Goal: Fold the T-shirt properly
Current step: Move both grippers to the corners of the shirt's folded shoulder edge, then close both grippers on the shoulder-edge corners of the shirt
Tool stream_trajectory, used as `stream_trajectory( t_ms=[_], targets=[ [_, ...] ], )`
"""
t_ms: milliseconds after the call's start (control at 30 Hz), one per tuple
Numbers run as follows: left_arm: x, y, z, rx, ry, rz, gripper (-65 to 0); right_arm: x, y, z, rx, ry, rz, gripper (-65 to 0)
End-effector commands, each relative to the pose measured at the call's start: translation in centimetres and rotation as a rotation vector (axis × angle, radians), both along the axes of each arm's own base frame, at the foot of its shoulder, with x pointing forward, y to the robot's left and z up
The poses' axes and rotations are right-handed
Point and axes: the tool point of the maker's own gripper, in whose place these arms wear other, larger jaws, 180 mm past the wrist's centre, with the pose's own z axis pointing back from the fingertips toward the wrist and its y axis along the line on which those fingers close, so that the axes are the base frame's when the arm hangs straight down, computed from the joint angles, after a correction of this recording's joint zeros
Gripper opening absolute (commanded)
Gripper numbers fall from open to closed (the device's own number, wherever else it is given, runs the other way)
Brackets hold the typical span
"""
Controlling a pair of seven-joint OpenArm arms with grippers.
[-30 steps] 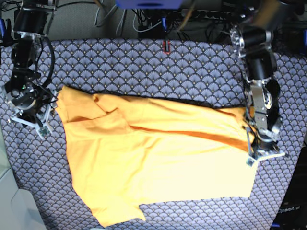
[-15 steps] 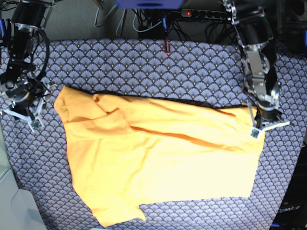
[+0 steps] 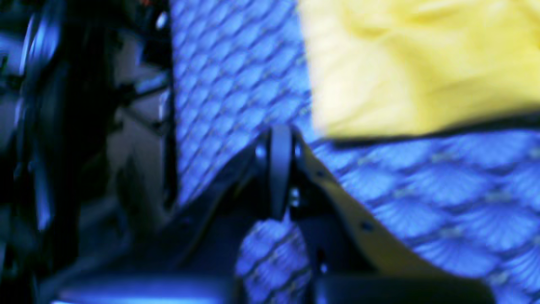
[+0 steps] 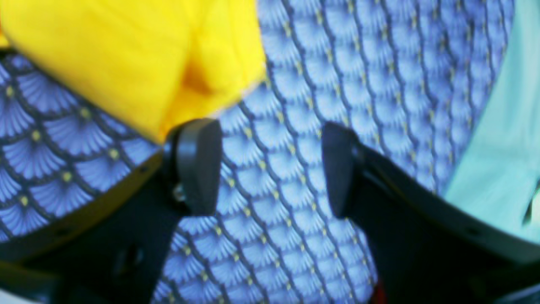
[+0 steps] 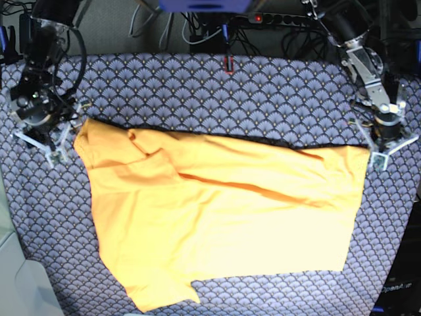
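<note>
The yellow-orange T-shirt (image 5: 217,217) lies flat on the table, with a diagonal fold across its upper part and a sleeve at the bottom left. My left gripper (image 5: 387,141) is just off the shirt's upper right corner. In the left wrist view it (image 3: 276,169) is shut and empty over the cover, and the shirt (image 3: 422,63) lies apart from it. My right gripper (image 5: 56,135) is beside the shirt's upper left corner. In the right wrist view it (image 4: 268,169) is open and empty, with the shirt's edge (image 4: 126,63) at its left finger (image 4: 198,164).
The blue-grey scallop-patterned table cover (image 5: 230,99) spans the table. Cables and a power strip (image 5: 263,18) run behind the back edge. A pale green surface (image 5: 10,263) borders the table on the left and also shows in the right wrist view (image 4: 498,147).
My left gripper has moved back and to the right off the shirt's right edge, and the shirt's upper right corner now lies stretched further right. My right gripper has shifted back slightly.
</note>
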Motion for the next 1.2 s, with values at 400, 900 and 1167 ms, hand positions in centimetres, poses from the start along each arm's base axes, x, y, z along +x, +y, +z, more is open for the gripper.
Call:
stream_trajectory(
  t_ms=[400, 900, 1167],
  targets=[
    [-2.2, 3.0, 1.5, -0.048, -0.088, 0.115, -20.6, 0.8, 3.0, 2.1, 0.112, -0.113, 0.012, -23.5],
    [-2.4, 3.1, 2.7, -0.016, -0.103, 0.112, -21.8, 0.5, 4.5, -1.4, 0.205, -0.027, -0.015, -23.5],
    [-2.4, 3.2, 2.7, -0.011, -0.100, 0.112, -21.8, 0.8, 4.8, -3.6, 0.256, 0.011, -0.024, -23.5]
  ],
)
